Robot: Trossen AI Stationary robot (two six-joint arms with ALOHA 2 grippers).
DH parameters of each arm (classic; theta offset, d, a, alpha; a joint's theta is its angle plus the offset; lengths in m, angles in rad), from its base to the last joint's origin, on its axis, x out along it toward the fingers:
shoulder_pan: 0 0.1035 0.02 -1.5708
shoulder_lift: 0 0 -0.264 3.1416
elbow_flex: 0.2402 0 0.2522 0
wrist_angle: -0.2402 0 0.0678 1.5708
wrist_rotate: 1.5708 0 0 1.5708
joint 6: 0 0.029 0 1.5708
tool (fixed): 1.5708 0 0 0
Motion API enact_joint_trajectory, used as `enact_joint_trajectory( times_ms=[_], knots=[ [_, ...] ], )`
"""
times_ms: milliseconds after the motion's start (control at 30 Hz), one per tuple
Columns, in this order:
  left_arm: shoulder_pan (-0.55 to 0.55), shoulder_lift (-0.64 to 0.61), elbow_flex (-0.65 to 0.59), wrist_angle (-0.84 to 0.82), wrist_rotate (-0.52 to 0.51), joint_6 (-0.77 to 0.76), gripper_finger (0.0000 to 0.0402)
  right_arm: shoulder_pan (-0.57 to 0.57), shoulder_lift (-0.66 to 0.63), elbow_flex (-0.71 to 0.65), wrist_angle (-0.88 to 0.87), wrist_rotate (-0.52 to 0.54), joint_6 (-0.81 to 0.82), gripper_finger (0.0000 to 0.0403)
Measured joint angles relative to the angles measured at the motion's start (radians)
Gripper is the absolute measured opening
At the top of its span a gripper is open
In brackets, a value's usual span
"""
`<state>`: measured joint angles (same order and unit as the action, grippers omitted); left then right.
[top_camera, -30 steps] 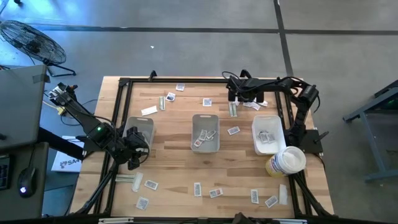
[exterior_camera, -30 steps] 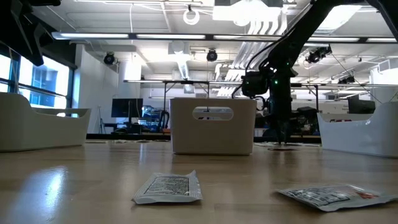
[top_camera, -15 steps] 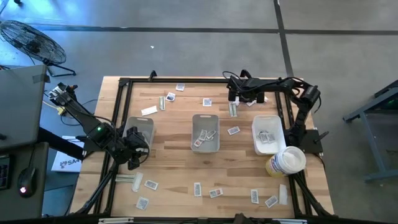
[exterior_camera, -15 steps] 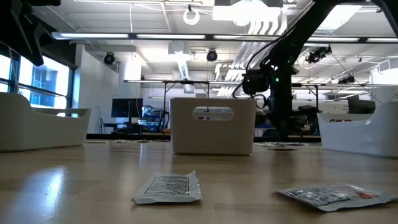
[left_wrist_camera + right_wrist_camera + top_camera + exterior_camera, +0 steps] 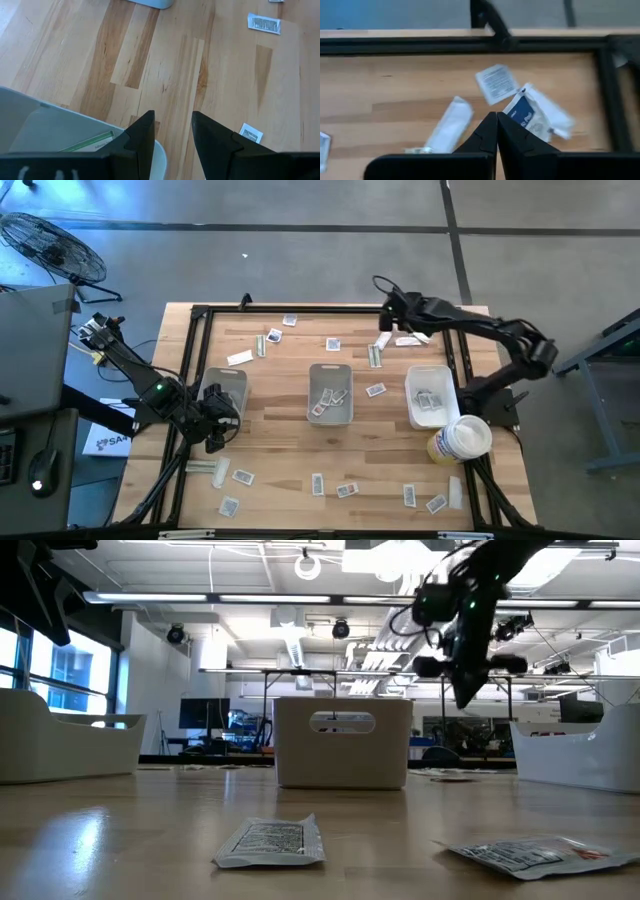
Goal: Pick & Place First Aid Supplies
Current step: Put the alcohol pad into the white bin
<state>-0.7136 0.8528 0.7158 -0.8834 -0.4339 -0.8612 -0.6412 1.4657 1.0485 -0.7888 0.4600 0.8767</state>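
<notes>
My right gripper (image 5: 496,119) is raised over the table's far right part, shut, with a white packet with blue print (image 5: 536,116) at its fingertips. On the table below it lie a white oblong wrapper (image 5: 449,124) and a square sachet (image 5: 495,83). In the low view this gripper (image 5: 464,698) points down, well above the table. My left gripper (image 5: 172,131) hangs open over the near right corner of the left grey tray (image 5: 226,388), where a green-white strip (image 5: 89,142) lies. More first aid supplies (image 5: 345,490) lie scattered on the table. My right gripper pinches the blue-printed packet by one edge (image 5: 509,111) between its two fingertips, slanting down from above. The packet juts out sideways from the fingers and looks lifted off the table. The fingers themselves hide how far back it reaches.
A grey tray (image 5: 330,392) stands mid-table and a white tray (image 5: 428,396) to its right, both holding packets. A round white tub (image 5: 460,440) stands near the right tray. A black frame (image 5: 300,310) borders the table. Two packets (image 5: 270,840) (image 5: 530,852) lie near the front edge.
My right gripper has risen steeply from the table's far right part, mostly in the last half second, and its arm has swung outward to the right. The left arm has kept still.
</notes>
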Motion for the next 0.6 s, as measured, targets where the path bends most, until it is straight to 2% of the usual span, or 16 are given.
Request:
enact_joint_trajectory(
  times_ms=[233, 400, 600],
  knots=[
    [0.000, 0.000, 0.000, 0.000, 0.000, 0.000, 0.0128, 0.143, -0.127, 0.000, -0.160, 0.036, -0.051, 0.0001],
    [0.000, 0.000, 0.000, 0.000, 0.000, 0.000, 0.0128, 0.307, -0.210, 0.000, -0.244, -0.072, -0.099, 0.0000],
    [0.000, 0.000, 0.000, -0.001, 0.000, 0.000, 0.0128, 0.534, -0.275, 0.000, -0.402, -0.167, 0.027, 0.0000]
  ],
)
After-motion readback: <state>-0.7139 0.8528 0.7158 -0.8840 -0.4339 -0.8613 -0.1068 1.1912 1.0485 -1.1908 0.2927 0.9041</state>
